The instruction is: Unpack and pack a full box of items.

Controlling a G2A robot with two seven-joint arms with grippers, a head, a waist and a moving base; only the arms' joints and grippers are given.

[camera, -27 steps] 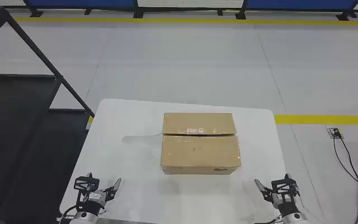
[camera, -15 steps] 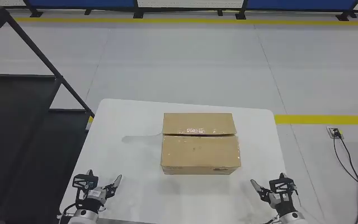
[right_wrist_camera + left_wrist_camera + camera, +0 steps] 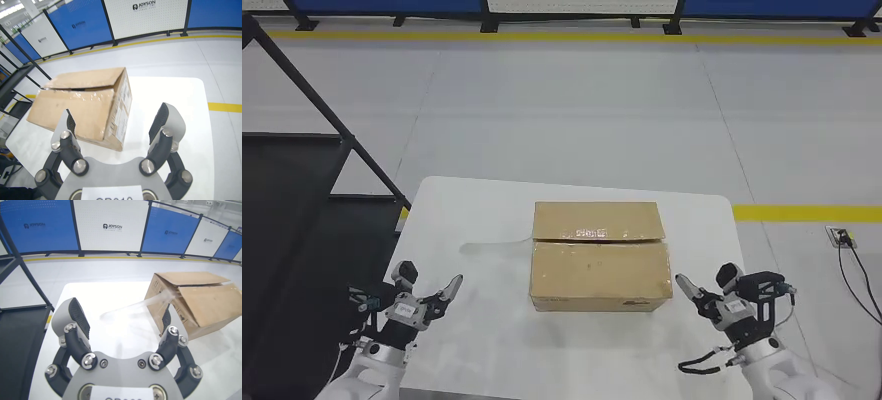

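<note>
Both arms moved up and forward. Left gripper (image 3: 428, 283) and right gripper (image 3: 709, 284) now flank box (image 3: 600, 258), not touching it. Box sits between them, just ahead of both, flaps down, seam cracked open. Loose tape strip (image 3: 132, 306) dangles off box toward left gripper. Both grippers spread wide, holding nothing. Looks like lining up for flaps; unpacking not started yet. White table (image 3: 482, 230) underneath.

The box (image 3: 600, 258) hides its contents: its top flaps (image 3: 597, 222) lie almost shut, only a dark slit between them. The left wrist view's edge cuts off one end of the box. Labels (image 3: 122, 111) on its end are too small to read. One of the fingers (image 3: 70, 121) of the right gripper (image 3: 116, 109) covers part of its near side.
</note>
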